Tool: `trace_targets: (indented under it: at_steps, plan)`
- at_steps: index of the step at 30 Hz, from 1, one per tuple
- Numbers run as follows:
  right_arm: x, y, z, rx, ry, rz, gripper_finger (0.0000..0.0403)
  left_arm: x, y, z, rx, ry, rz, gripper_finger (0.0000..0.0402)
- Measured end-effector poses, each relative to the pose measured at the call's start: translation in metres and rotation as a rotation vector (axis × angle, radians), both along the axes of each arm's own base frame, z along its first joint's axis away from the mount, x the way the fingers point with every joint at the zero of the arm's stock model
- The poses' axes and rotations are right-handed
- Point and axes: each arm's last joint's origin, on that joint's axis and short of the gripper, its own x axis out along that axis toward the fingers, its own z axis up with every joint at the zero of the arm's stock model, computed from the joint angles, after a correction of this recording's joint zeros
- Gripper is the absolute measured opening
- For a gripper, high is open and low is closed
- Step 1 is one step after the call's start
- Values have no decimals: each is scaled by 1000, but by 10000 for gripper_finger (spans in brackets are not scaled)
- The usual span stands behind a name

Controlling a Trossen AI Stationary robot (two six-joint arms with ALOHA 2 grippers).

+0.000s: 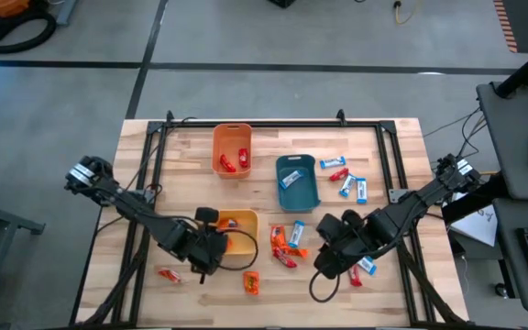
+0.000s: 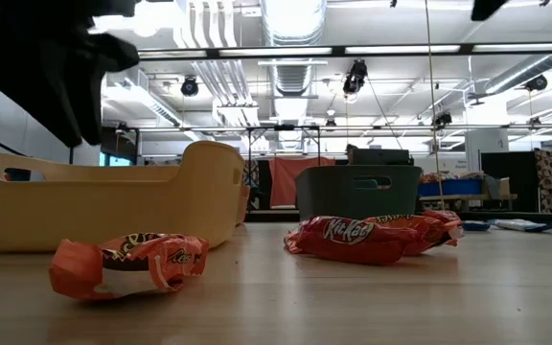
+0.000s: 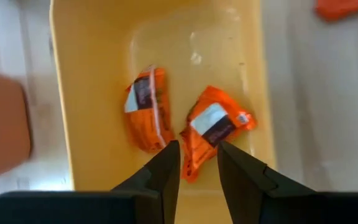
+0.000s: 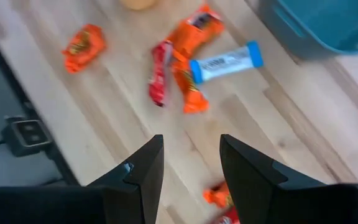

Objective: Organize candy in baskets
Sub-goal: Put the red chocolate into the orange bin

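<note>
Lying nearest in the low view, an orange candy (image 2: 127,265) was recorded on the wooden table (image 2: 448,297), with a red bar (image 2: 353,238) just beyond it. The left gripper (image 3: 197,163) was held over the near end of the yellow basket (image 1: 247,220), fingers parted with nothing between them; two orange candies (image 3: 185,124) were seen lying in the basket beneath it. The right gripper (image 4: 190,158) was held open and empty above loose candy (image 4: 188,68) on the table. Farther back, the teal basket (image 1: 298,182) was noted holding one blue bar, and the orange basket (image 1: 232,148) red pieces. More blue bars (image 1: 345,179) were listed beside the teal basket.
</note>
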Motion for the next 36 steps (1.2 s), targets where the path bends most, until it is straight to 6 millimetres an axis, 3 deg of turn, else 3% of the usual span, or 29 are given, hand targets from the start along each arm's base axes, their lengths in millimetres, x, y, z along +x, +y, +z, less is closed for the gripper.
trace_targets:
  at_steps: [9, 21, 36]
  plan:
    - [-4, -2, -10, -1, 66, -23, 139, -12, -15, 32, -92, -235, -228, 91]
    - [-16, -14, -55, 7, 256, -123, 113, -38, 6, 59, -182, -550, -185, 91]
    - [-40, -55, -125, 9, 560, -233, 195, -55, 26, 65, -81, -690, -15, 91]
